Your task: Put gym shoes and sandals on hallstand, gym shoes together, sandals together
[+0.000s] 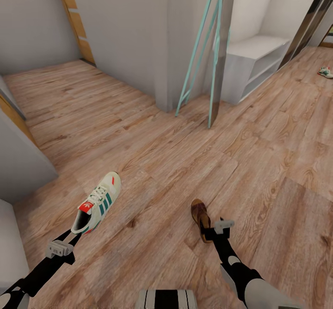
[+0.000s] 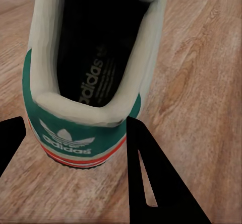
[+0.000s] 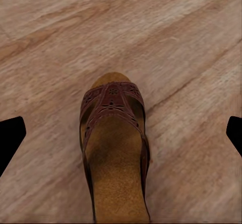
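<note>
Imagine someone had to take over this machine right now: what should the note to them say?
Left gripper: at the heel of a gym shoe; whether it grips, I cannot tell.
Right gripper: fingers spread wide around the heel end of a brown sandal, which looks not yet clamped.
Second gym shoe: on the corridor floor, far right.
Hallstand: top and visible shelves hold nothing.
Done: nothing racked.
Left: carry both shoes and both sandals over, setting each pair side by side; the second sandal needs finding.

The head view looks down from high over the floor (image 1: 152, 161). Both wrist views sit close: left behind the sneaker (image 1: 98, 202), right above the sandal (image 1: 200, 217), both shared with the head view.
</note>
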